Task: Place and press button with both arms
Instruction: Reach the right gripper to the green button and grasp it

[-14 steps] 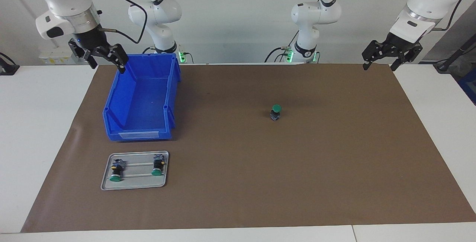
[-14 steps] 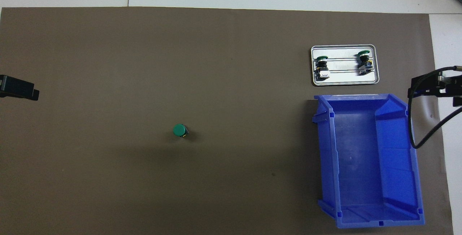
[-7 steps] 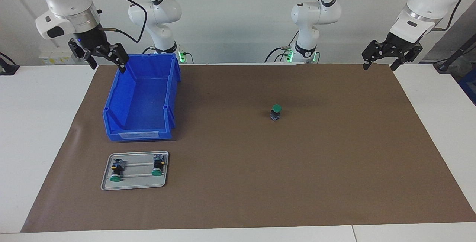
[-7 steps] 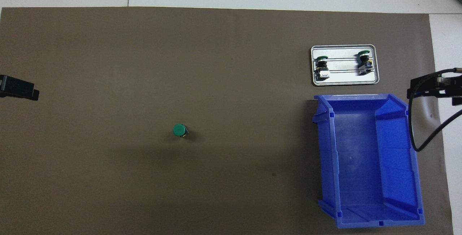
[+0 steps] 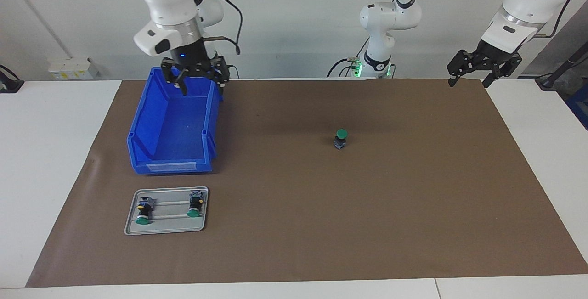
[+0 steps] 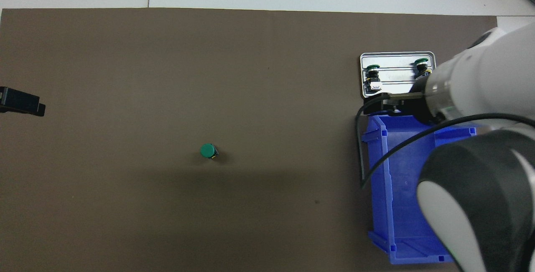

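A blue bin (image 5: 172,124) sits in the upper left of the facing view, with a grey tray (image 5: 166,211) below it carrying two spare buttons (image 5: 143,211) lying on their sides. The button (image 5: 341,138) stands upright alone on the brown mat (image 5: 367,221), right of centre, with nothing around it. In the overhead view my right arm (image 6: 480,96) covers much of the bin and a corner of the tray, and only a black tip of my left gripper (image 6: 21,104) shows at the left edge. My right gripper (image 5: 198,81), spread wide and empty, has swung from outside the bin's corner to over its top end. My left gripper (image 5: 473,77) waits, spread and empty, at the upper right.
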Robot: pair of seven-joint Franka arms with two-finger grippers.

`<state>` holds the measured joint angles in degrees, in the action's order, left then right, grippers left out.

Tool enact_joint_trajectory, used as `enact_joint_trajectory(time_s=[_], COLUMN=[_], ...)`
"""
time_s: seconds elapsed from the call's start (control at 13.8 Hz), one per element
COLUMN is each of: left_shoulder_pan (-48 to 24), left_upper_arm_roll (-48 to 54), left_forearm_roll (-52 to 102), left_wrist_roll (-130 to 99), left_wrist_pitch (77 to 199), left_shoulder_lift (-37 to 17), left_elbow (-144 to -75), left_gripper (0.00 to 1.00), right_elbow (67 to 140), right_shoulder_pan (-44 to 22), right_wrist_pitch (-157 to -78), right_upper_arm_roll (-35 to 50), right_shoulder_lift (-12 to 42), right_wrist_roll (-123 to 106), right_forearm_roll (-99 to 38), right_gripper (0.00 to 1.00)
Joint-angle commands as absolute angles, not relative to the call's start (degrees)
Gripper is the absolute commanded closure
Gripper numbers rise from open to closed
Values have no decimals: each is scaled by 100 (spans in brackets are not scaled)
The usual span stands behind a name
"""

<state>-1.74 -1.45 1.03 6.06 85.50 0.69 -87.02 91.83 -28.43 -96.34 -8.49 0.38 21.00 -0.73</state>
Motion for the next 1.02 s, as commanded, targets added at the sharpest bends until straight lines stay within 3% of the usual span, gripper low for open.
enact_joint_trajectory(time_s=[0.0,0.36,0.94], left_shoulder_pan=[-114,-114,-114], left_upper_arm_roll=[-97,-97,-97], left_forearm_roll=[-9,-9,-9], left_wrist_roll=[589,589,589], left_wrist_pitch=[8543,8543,8543], left_shoulder_lift=[211,211,211], left_elbow=[-8859,-8859,-8859], left_gripper=[0,0,0], right_elbow=[9176,8518,8402], right_shoulder_pan=[-3460,-4753,-5484], right_wrist_pitch=[-10140,-11370,-13401], right_upper_arm_roll=[-870,-861,-861], right_shoulder_lift=[376,1746,3286], right_wrist_roll=[2774,4331,4290], right_forearm_roll=[-228,-229,184], right_gripper=[0,0,0])
